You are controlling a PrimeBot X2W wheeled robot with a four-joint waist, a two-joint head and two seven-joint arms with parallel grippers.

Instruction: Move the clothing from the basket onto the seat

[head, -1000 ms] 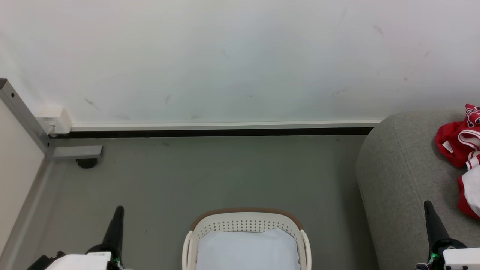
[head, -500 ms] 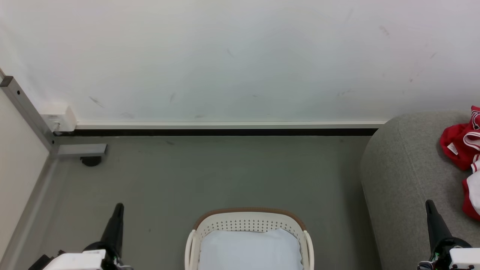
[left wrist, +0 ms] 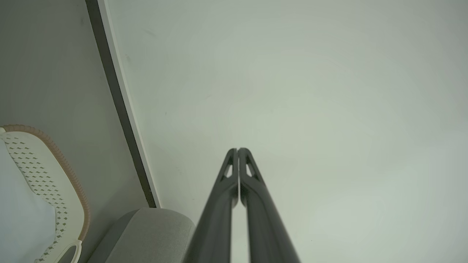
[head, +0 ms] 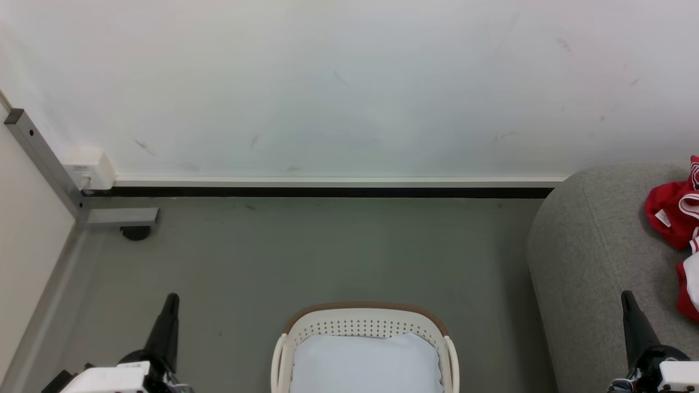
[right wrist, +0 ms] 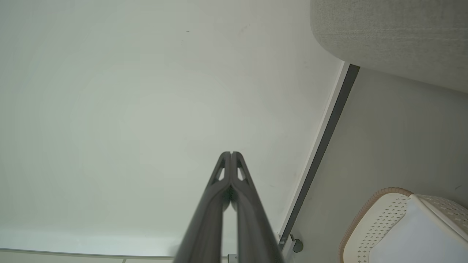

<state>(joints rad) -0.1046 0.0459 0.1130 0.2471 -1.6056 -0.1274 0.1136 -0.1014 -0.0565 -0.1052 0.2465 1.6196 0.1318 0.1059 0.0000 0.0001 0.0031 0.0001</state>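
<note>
The white basket (head: 365, 326) with its brown rim stands on the floor at the bottom centre, its pale bottom bare; its rim also shows as the basket (left wrist: 65, 171) and the basket (right wrist: 376, 204) in the wrist views. Red clothing (head: 677, 218) with white trim lies on the grey seat (head: 590, 262) at the right edge. My left gripper (head: 172, 298) rises at the lower left, shut and holding nothing, its tips pressed together (left wrist: 237, 149). My right gripper (head: 627, 295) stands in front of the seat's near side, shut and holding nothing (right wrist: 231, 153).
A white wall (head: 349, 82) with a dark baseboard (head: 317, 192) runs behind the grey floor (head: 306, 251). A grey metal frame leg (head: 117, 217) with a black caster (head: 135, 233) and a white box (head: 90, 169) stand at the left corner.
The whole head view has shifted slightly to the right and turned a little, so the camera moved. Both grippers stay shut in the same places in that view.
</note>
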